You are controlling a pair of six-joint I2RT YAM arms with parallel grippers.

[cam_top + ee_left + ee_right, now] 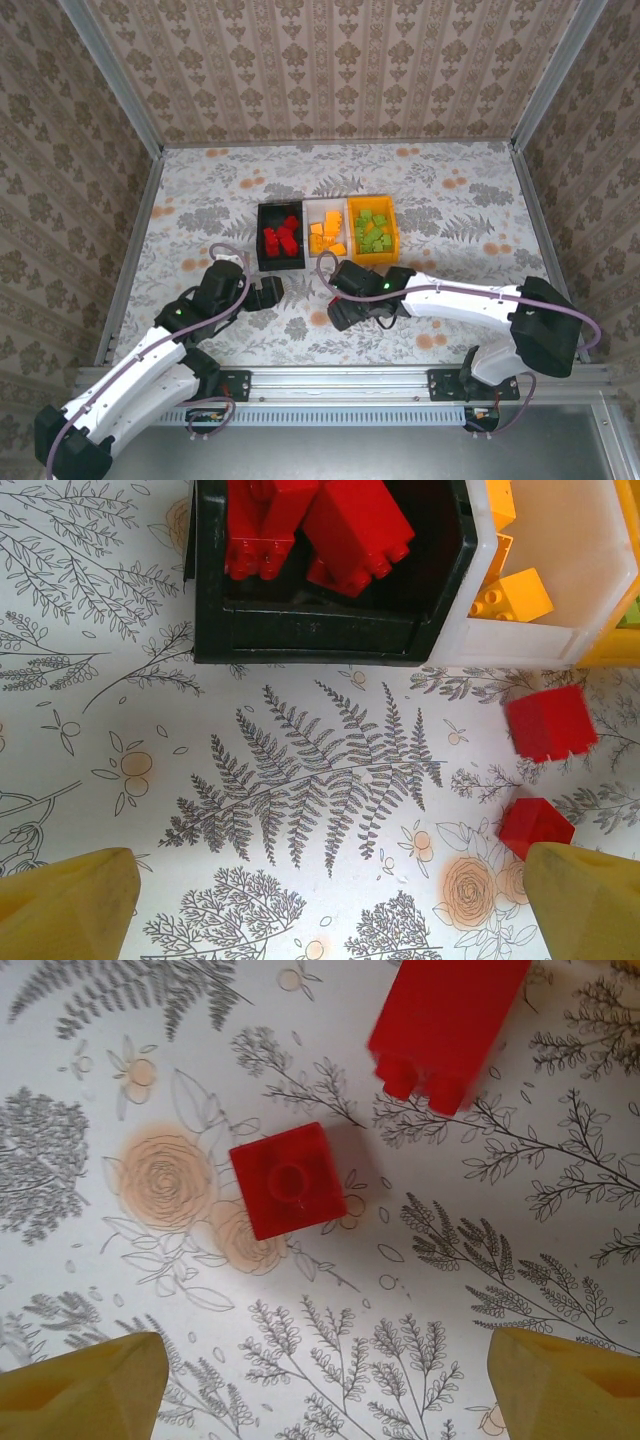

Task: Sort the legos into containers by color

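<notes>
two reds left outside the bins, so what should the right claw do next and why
Probably ease the right claw forward and down over the small red brick, then close. The claw is open and empty, just short of that brick, which lies on the table, outside the black bin of reds.

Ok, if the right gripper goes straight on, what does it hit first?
Probably the small red brick, just ahead of the open right gripper; a bigger red brick shows beyond. Depth is unclear, so it may meet bare table first.
</notes>
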